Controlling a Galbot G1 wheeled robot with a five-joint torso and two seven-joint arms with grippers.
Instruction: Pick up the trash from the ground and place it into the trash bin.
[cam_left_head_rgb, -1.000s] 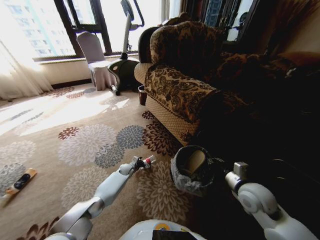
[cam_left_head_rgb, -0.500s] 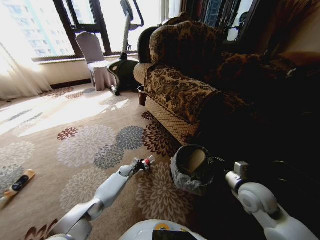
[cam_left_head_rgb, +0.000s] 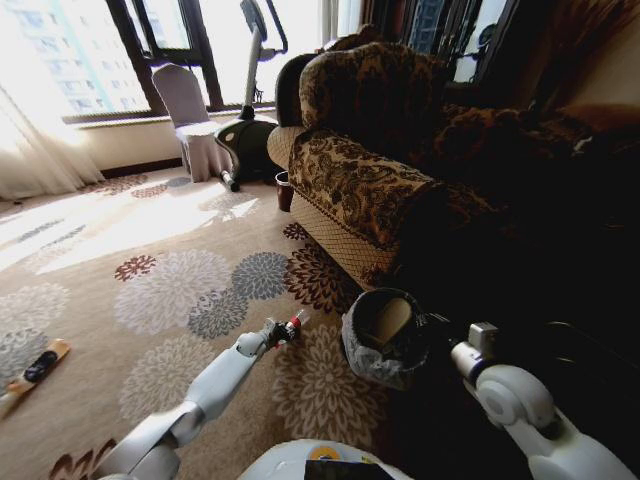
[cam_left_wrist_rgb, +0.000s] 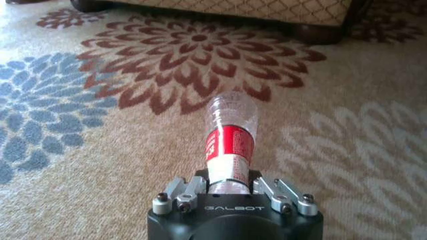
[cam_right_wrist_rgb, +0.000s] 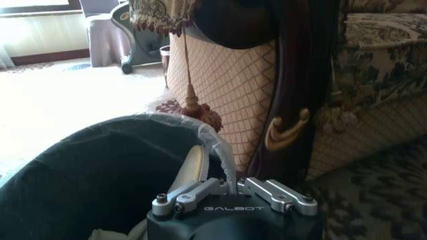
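- The left gripper (cam_left_wrist_rgb: 230, 192) is clamped on the base end of a clear plastic bottle with a red label (cam_left_wrist_rgb: 229, 141), held above the flowered carpet (cam_left_wrist_rgb: 100, 150).
- Its long axis runs straight out from the gripper, towards the patterned sofa (cam_left_head_rgb: 370, 180).
- The round trash bin with a grey-white bag liner (cam_left_head_rgb: 382, 340) stands beside the bottle, with pale pieces inside.
- The right gripper (cam_right_wrist_rgb: 235, 194) is pinched together on the bin's lined rim.

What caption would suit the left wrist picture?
Left gripper holds a clear red-labelled bottle above flowered carpet.

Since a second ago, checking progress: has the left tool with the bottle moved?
Yes. The left tool with the bottle shifted slightly beside the trash bin.
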